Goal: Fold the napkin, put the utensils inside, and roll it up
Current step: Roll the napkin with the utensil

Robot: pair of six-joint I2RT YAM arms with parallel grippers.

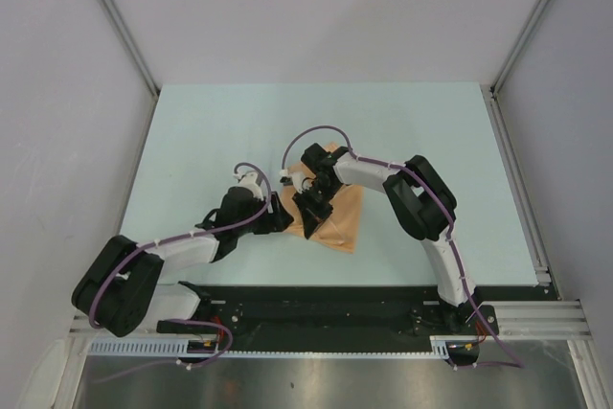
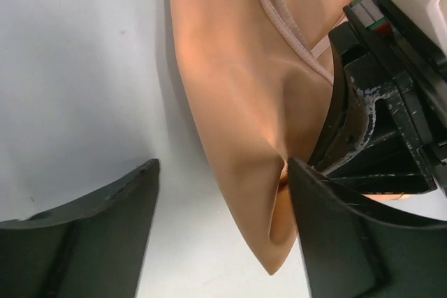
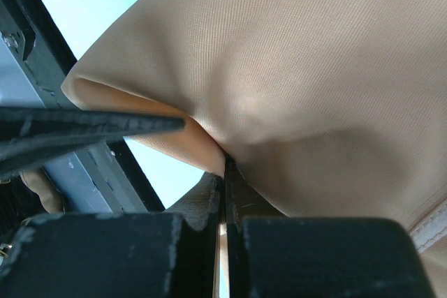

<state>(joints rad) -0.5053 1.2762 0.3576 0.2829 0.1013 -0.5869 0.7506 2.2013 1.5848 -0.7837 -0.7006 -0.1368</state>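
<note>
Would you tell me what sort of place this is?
Likely a lab robot cell: plain grey wall panels and aluminium framing enclose a pale tabletop, with the left arm and right arm bolted to a rail at its near edge.

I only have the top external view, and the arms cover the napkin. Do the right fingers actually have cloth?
Observer: Yes. In the right wrist view the right fingers are shut, with a fold of the napkin pinched between them.
Operator: And the left?
Observer: In the left wrist view the left fingers stand open, with the napkin's pointed corner between them, not gripped.
Operator: Any utensil showing?
Observer: None in any of the three views.
</note>
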